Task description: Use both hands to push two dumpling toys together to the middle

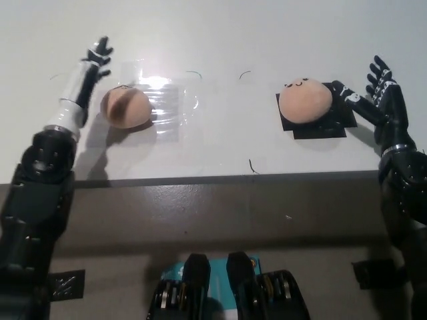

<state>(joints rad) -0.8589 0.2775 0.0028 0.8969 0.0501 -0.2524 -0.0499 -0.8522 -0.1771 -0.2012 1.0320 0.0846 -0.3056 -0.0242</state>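
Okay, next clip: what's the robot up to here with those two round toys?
A humanoid robot has a hand at the outer side of each dumpling toy on a white table. The left hand, fingers apart, is beside the left dumpling, which sits on a clear plastic sheet. The right hand, also open, is beside the right dumpling on a black patch. The dumplings are far apart, not yet pushed to the middle.

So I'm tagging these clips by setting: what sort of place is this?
Probably a lab or test bench, not a home. A plain white table carries only two dumpling toys, the left dumpling on clear tape and the right dumpling on a black tape square.
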